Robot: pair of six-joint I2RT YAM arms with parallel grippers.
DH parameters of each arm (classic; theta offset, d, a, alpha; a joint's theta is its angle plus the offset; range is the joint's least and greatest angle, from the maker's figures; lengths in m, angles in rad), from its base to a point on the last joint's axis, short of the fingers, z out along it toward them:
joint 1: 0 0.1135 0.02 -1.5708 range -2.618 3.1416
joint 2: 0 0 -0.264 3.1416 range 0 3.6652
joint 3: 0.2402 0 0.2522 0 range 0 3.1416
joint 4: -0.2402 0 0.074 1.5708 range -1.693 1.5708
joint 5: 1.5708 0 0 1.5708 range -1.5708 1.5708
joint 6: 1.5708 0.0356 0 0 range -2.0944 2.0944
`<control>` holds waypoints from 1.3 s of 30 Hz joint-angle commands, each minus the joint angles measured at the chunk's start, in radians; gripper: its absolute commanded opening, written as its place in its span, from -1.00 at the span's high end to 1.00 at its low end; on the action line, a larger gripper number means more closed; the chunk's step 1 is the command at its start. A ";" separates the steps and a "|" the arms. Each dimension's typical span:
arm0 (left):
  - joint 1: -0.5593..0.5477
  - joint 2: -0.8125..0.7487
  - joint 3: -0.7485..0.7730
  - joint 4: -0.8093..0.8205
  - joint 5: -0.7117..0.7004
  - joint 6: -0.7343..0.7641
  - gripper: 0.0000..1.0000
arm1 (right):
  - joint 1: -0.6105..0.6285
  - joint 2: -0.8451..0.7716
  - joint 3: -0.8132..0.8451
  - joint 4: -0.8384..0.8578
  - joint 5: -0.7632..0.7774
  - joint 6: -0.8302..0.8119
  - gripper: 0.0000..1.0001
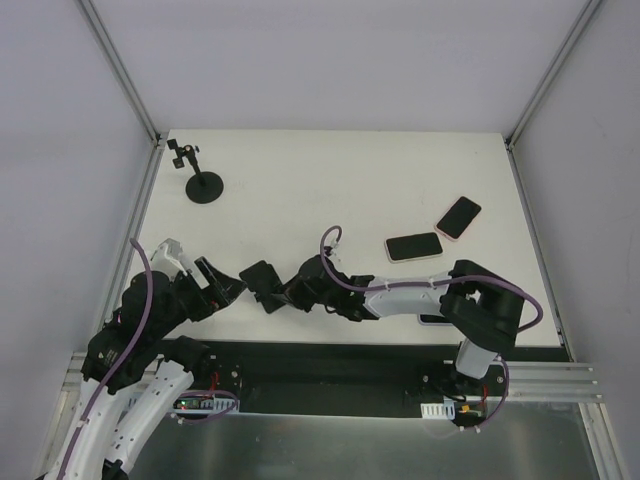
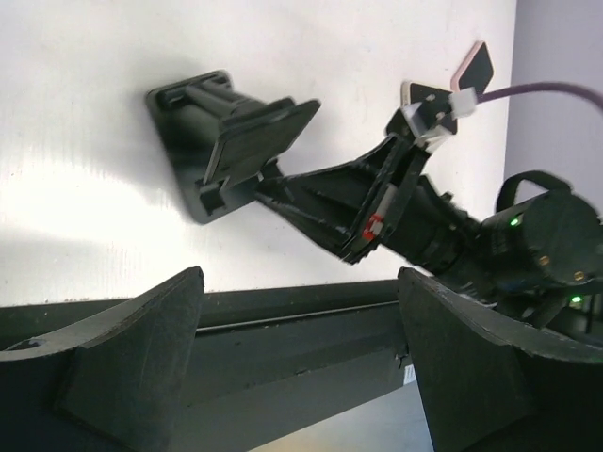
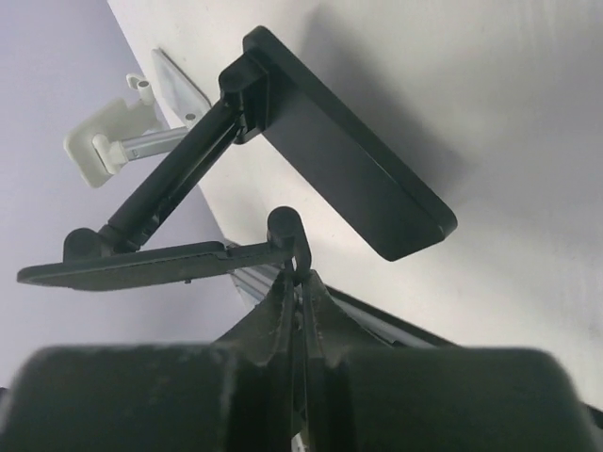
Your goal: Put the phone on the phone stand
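Phone stand inside right gripper

White tabletop boxed in by plain pale grey walls, aluminium posts at far corners, evenly lit.

white table filling most of the top view. far left corner: small black round-base stand with a thin post and a little clamp on top (too small to tell more), well apart from anything else. aluminium frame posts running up from both back corners, pale grey walls behind. dark rail along the near edge.
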 commanded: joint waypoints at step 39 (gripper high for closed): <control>0.003 0.022 0.152 0.019 0.125 0.107 -0.78 | -0.228 0.302 0.553 -0.246 -0.944 -1.515 -0.40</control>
